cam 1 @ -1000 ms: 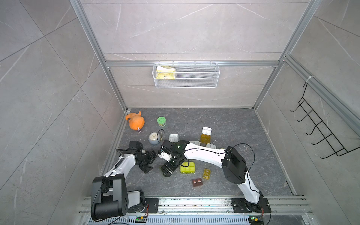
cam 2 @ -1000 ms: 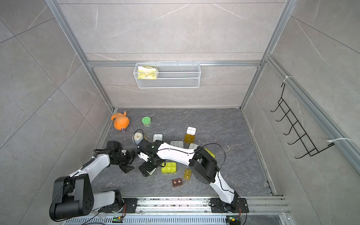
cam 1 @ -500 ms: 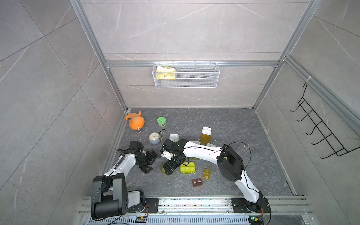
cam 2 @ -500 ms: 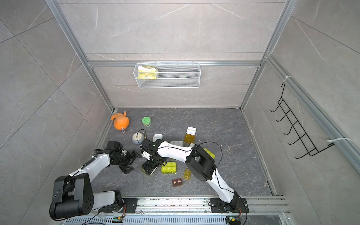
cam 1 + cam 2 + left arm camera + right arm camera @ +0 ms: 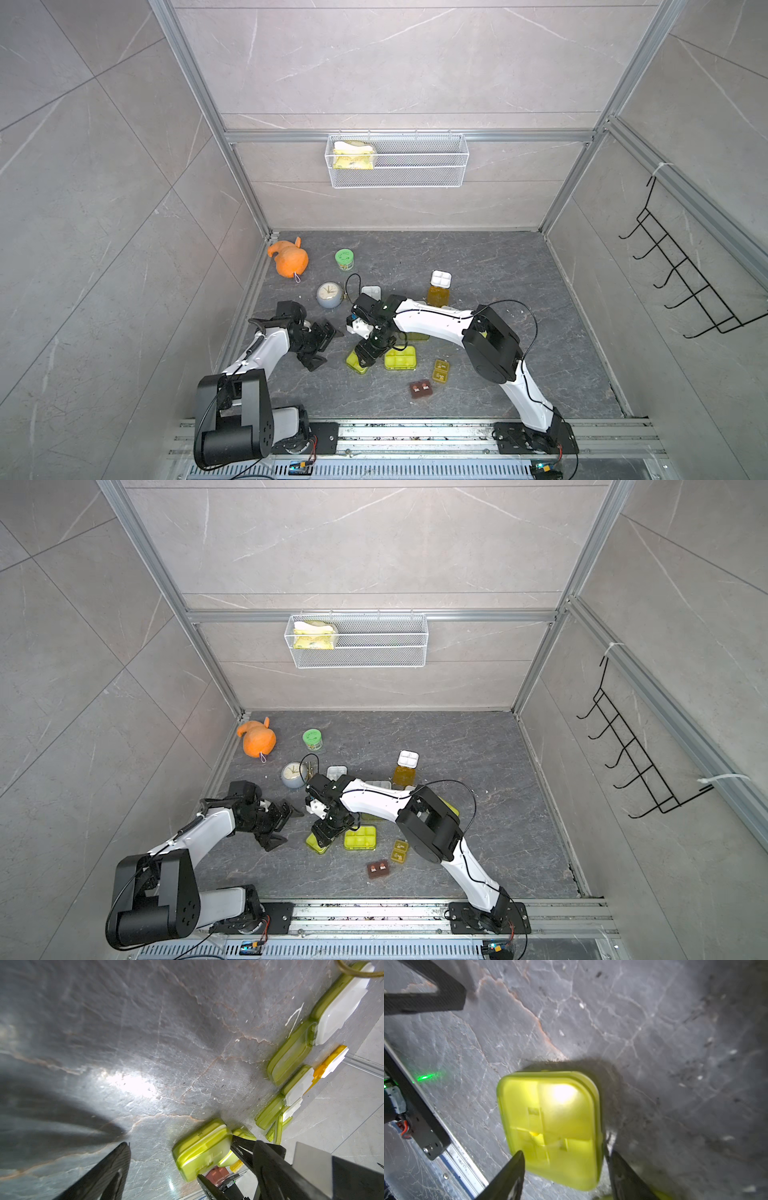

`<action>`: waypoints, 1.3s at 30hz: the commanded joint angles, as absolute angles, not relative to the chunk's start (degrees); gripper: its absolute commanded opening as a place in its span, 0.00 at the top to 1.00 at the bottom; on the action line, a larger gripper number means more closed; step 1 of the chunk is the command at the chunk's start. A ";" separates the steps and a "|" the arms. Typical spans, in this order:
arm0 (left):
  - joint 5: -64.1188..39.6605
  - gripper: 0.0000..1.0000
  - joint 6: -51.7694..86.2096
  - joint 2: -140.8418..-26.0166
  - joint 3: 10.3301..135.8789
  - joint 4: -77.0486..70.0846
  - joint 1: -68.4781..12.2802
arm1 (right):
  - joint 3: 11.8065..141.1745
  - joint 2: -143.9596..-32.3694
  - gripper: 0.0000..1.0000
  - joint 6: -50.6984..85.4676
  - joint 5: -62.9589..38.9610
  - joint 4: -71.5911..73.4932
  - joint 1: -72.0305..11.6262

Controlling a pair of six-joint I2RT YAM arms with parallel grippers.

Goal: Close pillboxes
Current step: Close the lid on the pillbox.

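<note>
Dark table [image 5: 478, 266], busy scene! Left hand [image 5: 322, 347] is spread wide and empty. Right hand [image 5: 564, 1151] straddles a yellow-green pillbox [image 5: 550, 1118], lid down. A firm pinch? Cannot tell. Nearby, several pillboxes [image 5: 340, 1009] gape open, so plenty remains, I'd say.

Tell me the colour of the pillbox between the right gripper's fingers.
Translucent yellow-green; the pillbox shows best in the right wrist view.
</note>
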State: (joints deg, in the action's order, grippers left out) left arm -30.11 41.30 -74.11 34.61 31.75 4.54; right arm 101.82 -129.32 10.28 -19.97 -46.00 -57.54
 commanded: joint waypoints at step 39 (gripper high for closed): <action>-39.52 0.55 39.26 -81.05 33.94 24.42 0.38 | 76.21 -120.82 0.23 57.66 -34.97 -13.06 -55.84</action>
State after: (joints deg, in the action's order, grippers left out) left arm -37.63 39.03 -82.70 34.87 24.95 0.86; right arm 77.41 -118.80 55.59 -36.91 -16.19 -55.81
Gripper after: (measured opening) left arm 0.458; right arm 0.777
